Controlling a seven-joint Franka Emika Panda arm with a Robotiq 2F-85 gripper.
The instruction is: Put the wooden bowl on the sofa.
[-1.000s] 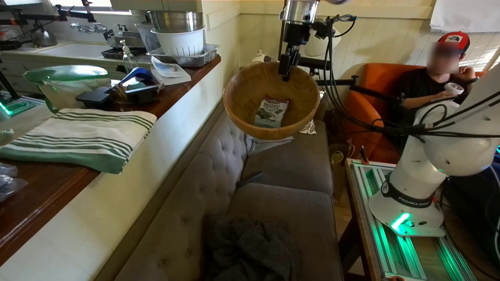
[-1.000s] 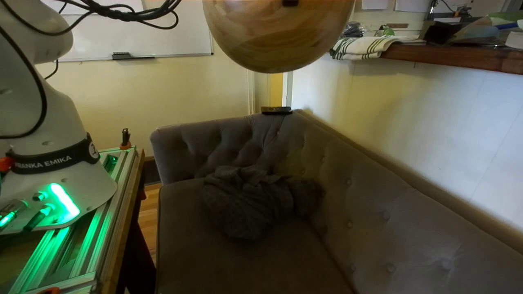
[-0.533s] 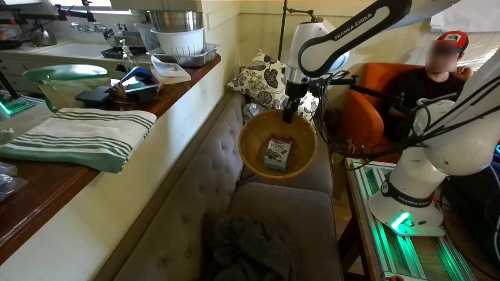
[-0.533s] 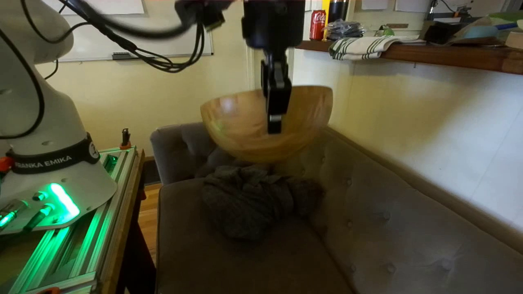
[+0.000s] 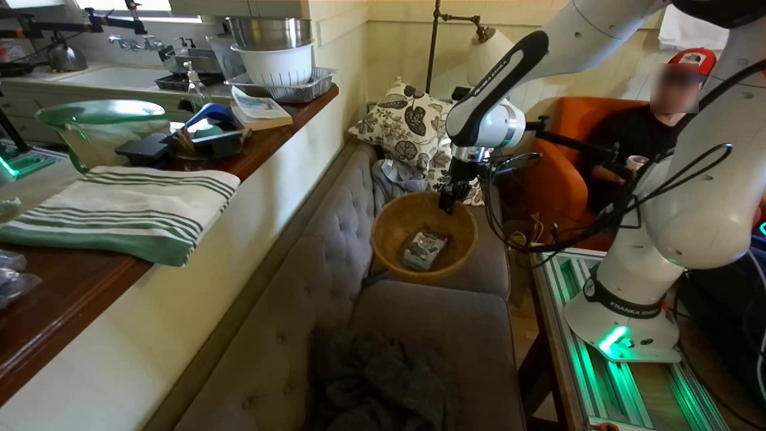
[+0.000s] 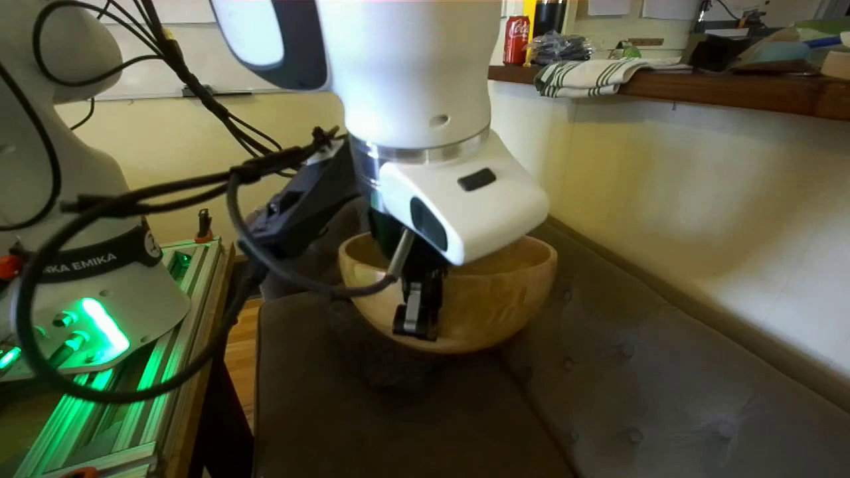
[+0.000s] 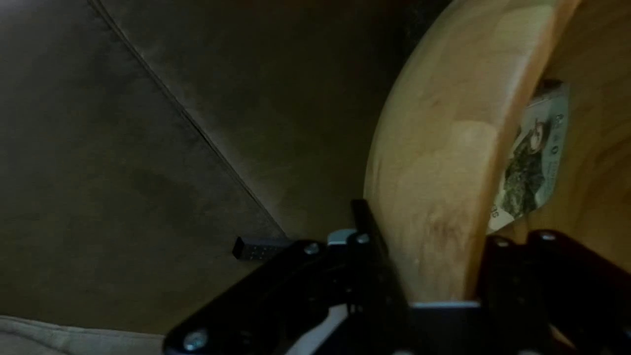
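the hand [image 5: 447, 205] grips the wooden bowl [image 6: 493, 305] over the sofa [image 5: 437, 308].

Warm light-tan grain is shown by the wooden bowl [image 7: 436, 167], muted grey-brown by the sofa [image 5: 443, 311].
The gripper [image 5: 451, 200] is finished in black; the arm [image 6: 412, 73] is coloured white, with black panels and a silver band. The packet [image 5: 424, 250] is tinted pale grey-green and marked with darker green. Dark botanical motifs are printed over the off-white pillow [image 5: 413, 124]. Green stripes are laid across the cream towel [image 5: 122, 206], which is bordered by a broad green band. The armchair [image 5: 559, 173] is covered in orange, the counter [image 5: 69, 305] is toned reddish-brown, and the can [image 6: 516, 40] is lettered in white on red.
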